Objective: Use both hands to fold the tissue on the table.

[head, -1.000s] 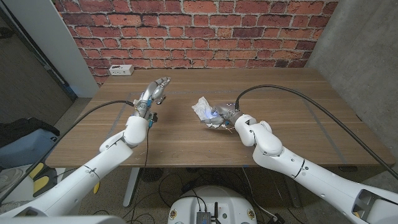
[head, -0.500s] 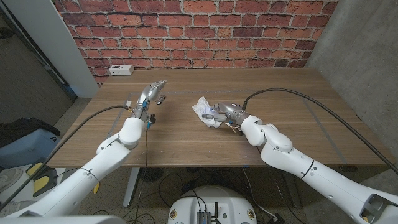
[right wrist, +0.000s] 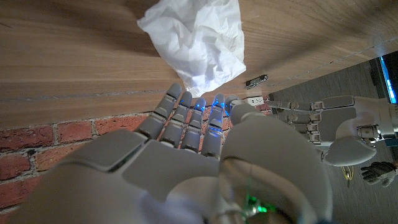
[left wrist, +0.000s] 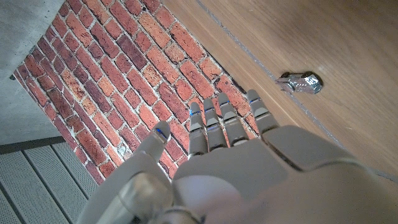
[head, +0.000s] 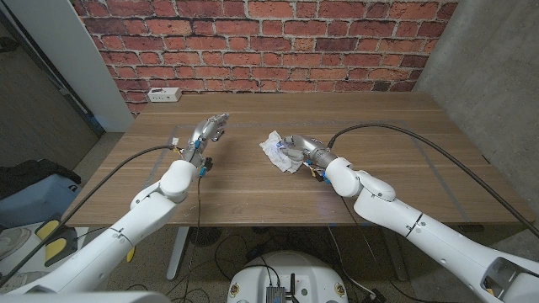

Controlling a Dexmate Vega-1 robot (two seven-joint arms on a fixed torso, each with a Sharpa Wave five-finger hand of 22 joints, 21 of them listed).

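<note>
A crumpled white tissue lies near the middle of the wooden table. My right hand is at the tissue's right edge, fingers straight and close together. In the right wrist view its fingertips reach the nearest fold of the tissue; nothing is gripped. My left hand hovers well to the left of the tissue, fingers stretched out and empty. It also shows in the right wrist view as the left hand.
A small metal object lies on the table ahead of my left hand, also seen as the small object. A white power strip sits at the far left corner by the brick wall.
My right hand has barely moved and is still up against the tissue. The left hand has hardly moved.
</note>
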